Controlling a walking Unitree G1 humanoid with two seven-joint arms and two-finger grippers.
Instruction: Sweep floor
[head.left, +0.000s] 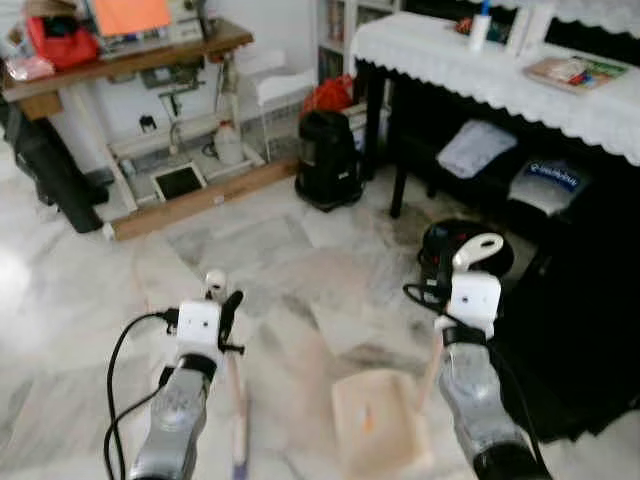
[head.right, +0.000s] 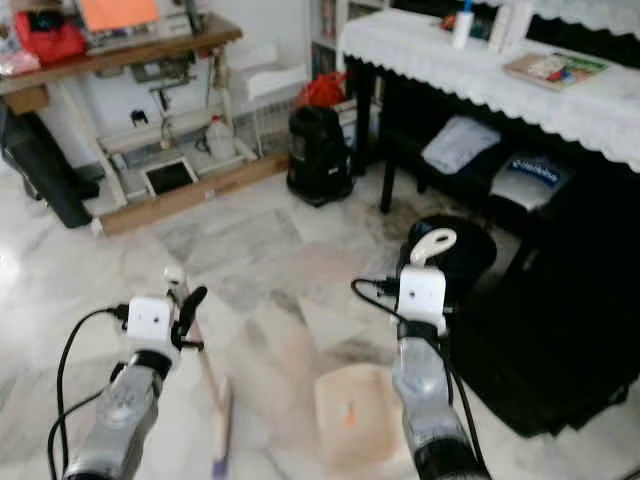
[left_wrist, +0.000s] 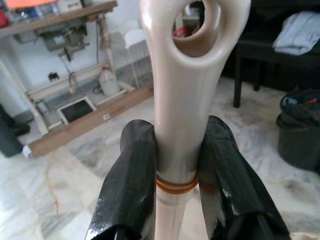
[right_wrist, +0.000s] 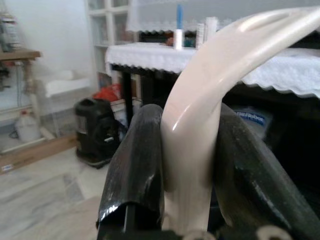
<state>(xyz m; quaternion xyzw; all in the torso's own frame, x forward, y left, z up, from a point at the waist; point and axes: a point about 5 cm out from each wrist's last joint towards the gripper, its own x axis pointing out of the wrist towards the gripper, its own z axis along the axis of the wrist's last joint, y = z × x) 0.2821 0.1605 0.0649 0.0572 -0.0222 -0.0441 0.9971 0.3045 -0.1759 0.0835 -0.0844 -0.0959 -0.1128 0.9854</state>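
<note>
My left gripper is shut on the cream broom handle, just below its hanging loop. The broom slants down to the marble floor between my arms, its purple bristle end at the picture's lower edge. Held by its curved cream handle in my shut right gripper, a beige dustpan rests low over the floor in front of me. A small orange scrap lies in the pan.
A black vacuum cleaner stands ahead by a bookshelf. A black table with a white lace cloth runs along the right, with a folded cloth and a plastic-wrapped packet under it. A wooden workbench stands at the back left. A dark round object sits behind my right gripper.
</note>
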